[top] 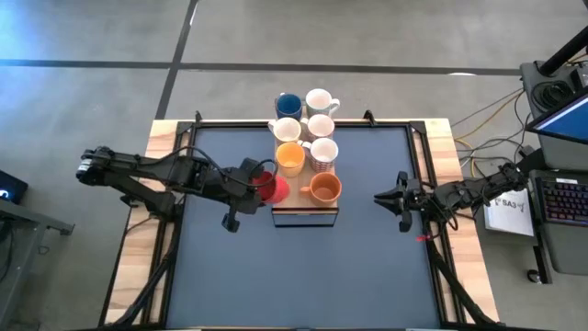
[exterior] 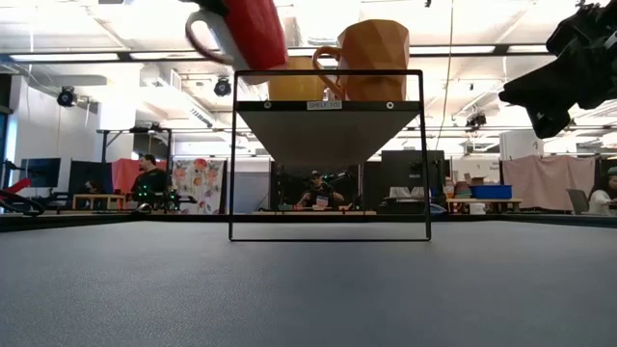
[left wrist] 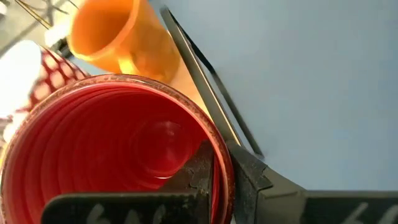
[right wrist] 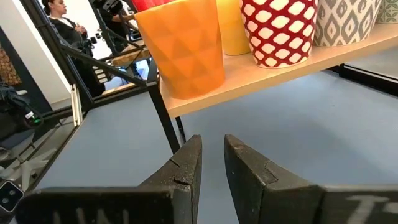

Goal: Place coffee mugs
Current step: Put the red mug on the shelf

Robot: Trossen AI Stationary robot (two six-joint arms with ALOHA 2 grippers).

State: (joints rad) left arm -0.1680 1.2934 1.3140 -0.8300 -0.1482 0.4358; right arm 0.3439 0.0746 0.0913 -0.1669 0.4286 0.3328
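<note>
A light-wood board on a black wire stand carries several coffee mugs standing upright on their bases. They are a blue one, three white ones, a yellow-orange one, a red-and-white patterned one and a brown-orange one. My left gripper is shut on the red mug at the board's near left corner. To the right of the board, my right gripper hangs open with nothing between its fingers, pointing at the brown-orange mug. My left gripper pinches the red mug's wall at the rim, with one finger inside the mug and the other outside. The fingers come slanting down from the table's left. The mug is tilted, its handle toward the left. Whether its base touches the board I cannot tell.
The dark mat stretches bare in front of the stand and to both sides of it. The table's wooden margins frame the mat. Cables and a laptop lie beyond the right edge. People sit in the room behind.
</note>
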